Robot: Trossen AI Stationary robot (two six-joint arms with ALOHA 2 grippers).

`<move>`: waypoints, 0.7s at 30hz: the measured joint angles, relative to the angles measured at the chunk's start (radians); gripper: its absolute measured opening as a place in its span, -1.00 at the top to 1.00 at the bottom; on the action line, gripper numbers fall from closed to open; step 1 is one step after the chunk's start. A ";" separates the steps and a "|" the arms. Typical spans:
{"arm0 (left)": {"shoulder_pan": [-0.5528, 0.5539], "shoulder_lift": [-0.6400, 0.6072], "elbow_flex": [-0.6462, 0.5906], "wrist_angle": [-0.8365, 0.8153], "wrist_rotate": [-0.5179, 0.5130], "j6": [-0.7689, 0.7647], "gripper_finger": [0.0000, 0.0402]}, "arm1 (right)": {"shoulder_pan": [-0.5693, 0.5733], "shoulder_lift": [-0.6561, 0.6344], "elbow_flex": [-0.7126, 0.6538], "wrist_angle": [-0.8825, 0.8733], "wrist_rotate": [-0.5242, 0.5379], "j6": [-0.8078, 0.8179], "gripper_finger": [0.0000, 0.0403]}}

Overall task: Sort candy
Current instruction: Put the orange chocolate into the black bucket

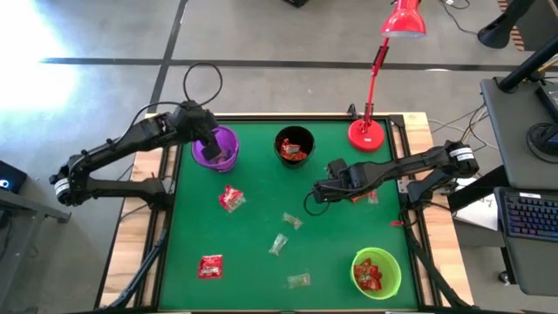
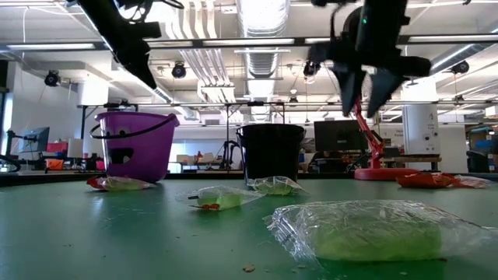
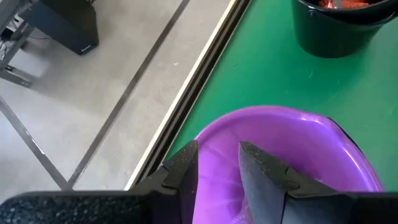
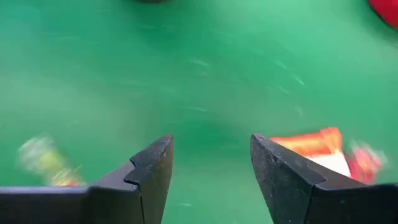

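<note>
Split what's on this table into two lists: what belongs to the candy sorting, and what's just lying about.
Belongs to the job:
- loose candy on the green mat
- purple cup, left gripper over it, fingers apart
- black cup, red candy inside
- green cup, red candy inside
- right gripper, open above the mat

Lying about:
- red desk lamp at the table's far edge

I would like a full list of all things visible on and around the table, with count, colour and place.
purple cup: one, back left of the mat.
black cup: one, back centre, red candy inside.
green cup: one, front right, red candy inside.
red candy: two loose on the mat's left, one by the right arm.
pale candy: three, centre front.
red lamp: one, back right.
left gripper: open, over the purple cup.
right gripper: open, above the mat.
</note>
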 joint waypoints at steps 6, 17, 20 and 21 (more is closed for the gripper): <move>0.000 0.000 0.000 -0.011 0.000 0.000 0.51 | -0.003 0.000 -0.117 -0.026 -0.013 0.374 -0.02; 0.000 -0.001 0.000 -0.007 0.001 0.000 0.51 | 0.001 0.000 -0.269 -0.021 -0.068 0.616 -0.02; 0.000 -0.001 0.000 -0.005 0.001 0.000 0.51 | 0.001 0.000 -0.281 -0.018 -0.068 0.627 -0.02; 0.000 -0.001 0.000 -0.004 0.001 0.000 0.51 | 0.001 0.000 -0.283 -0.018 -0.067 0.627 -0.02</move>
